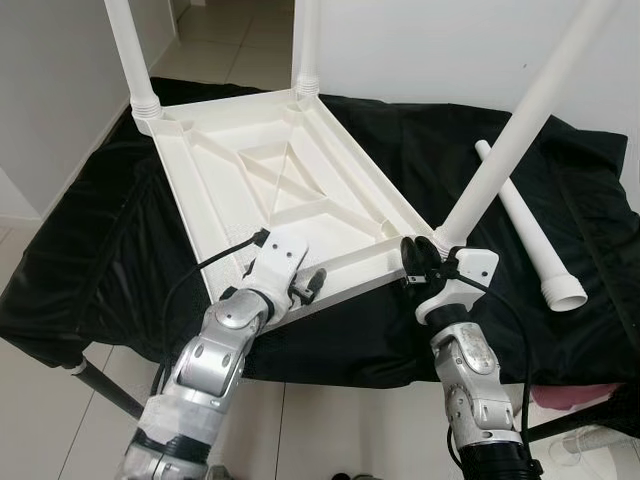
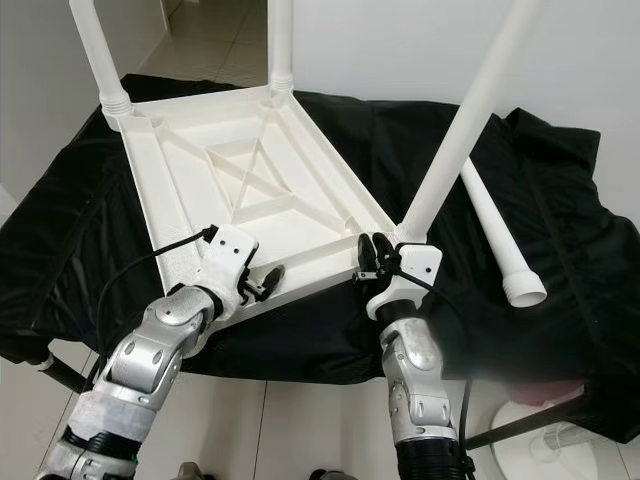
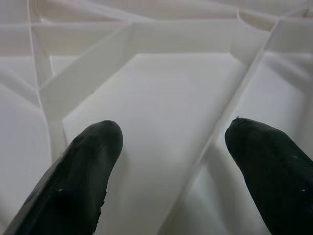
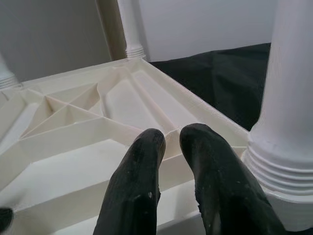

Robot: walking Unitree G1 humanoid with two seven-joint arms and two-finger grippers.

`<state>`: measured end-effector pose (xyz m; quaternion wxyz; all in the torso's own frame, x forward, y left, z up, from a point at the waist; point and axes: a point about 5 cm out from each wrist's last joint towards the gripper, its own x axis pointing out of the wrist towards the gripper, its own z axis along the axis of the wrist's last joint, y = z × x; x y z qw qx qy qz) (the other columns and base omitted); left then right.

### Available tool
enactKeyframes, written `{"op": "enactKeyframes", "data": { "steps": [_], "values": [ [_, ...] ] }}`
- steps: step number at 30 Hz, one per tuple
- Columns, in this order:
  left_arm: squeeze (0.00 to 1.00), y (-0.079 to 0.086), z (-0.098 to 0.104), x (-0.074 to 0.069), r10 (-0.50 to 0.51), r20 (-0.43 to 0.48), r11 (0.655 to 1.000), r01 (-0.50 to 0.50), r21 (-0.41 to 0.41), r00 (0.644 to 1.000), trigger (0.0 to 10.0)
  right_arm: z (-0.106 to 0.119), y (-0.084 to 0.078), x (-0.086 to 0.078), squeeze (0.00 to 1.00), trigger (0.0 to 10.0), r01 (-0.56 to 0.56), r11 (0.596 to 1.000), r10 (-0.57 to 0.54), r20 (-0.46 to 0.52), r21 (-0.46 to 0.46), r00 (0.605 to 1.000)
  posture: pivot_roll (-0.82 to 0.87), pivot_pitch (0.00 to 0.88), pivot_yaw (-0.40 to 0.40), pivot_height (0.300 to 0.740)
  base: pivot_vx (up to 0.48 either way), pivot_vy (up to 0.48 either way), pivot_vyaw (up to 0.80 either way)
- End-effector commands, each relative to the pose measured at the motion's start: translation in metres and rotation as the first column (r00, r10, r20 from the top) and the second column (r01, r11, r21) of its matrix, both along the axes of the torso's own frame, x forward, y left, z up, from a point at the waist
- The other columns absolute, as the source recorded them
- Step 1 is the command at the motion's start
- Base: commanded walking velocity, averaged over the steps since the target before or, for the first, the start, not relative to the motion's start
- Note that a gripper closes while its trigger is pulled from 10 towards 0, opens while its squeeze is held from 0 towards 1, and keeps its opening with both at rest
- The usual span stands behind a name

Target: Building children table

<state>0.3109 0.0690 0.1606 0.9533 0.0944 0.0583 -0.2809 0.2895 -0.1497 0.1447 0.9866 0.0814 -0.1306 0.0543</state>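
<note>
A white plastic children's table (image 1: 300, 190) lies upside down on a black cloth (image 1: 100, 260). Three white legs stand screwed into its corners: far left (image 1: 130, 50), far right (image 1: 305, 45) and near right (image 1: 510, 140). A loose leg (image 1: 525, 235) lies on the cloth to the right. My left gripper (image 1: 310, 285) is at the near-left corner, open, its fingertips (image 3: 98, 142) spread over the underside ribs. My right gripper (image 1: 413, 262) sits at the near rim beside the near-right leg's threaded base (image 4: 279, 166), with its fingers (image 4: 146, 147) shut close together over the rim.
The cloth-covered surface ends just in front of me, with tiled floor (image 1: 330, 420) below. White walls (image 1: 450, 50) stand close behind and to the left. A pink object (image 1: 575, 398) lies low at the right.
</note>
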Motion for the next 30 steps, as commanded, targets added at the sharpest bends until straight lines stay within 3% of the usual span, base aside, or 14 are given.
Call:
{"op": "enactKeyframes", "data": {
  "steps": [1, 5, 11, 19, 30],
  "values": [
    [0.00, -0.001, -0.005, 0.004, 0.055, -0.050, 0.998, -0.056, -0.008, 0.997, 10.0, 0.001, -0.008, 0.000, 0.00, 10.0, 0.072, 0.996, -0.071, 0.017, -0.045, 0.997, 0.02, 0.086, -0.056, 0.740, 0.000, 0.000, 0.00],
    [0.00, -0.004, -0.004, 0.006, 0.084, -0.076, 0.996, -0.086, -0.023, 0.994, 10.0, 0.001, -0.016, -0.001, 0.00, 10.0, 0.143, 0.985, -0.141, 0.027, -0.094, 0.990, 0.02, 0.087, -0.059, 0.740, 0.000, 0.000, 0.00],
    [0.00, -0.014, -0.004, 0.004, 0.057, -0.070, 0.998, -0.058, -0.019, 0.996, 10.0, -0.001, -0.031, -0.004, 0.00, 10.0, 0.276, 0.956, -0.275, 0.026, -0.097, 0.961, 0.00, 0.085, -0.069, 0.740, 0.000, 0.000, 0.00],
    [0.00, -0.019, -0.003, 0.005, 0.067, -0.097, 0.997, -0.070, -0.031, 0.993, 10.0, -0.004, -0.038, -0.005, 0.00, 10.0, 0.309, 0.944, -0.309, 0.018, -0.120, 0.951, 0.00, 0.087, -0.068, 0.740, 0.000, 0.000, 0.00],
    [0.00, -0.014, -0.011, 0.012, 0.145, -0.145, 0.989, -0.140, 0.045, 0.979, 10.0, -0.002, -0.040, -0.005, 0.00, 10.0, 0.340, 0.932, -0.339, 0.026, -0.124, 0.940, 0.00, 0.097, -0.066, 0.740, 0.000, 0.000, 0.00]
  ]
}}
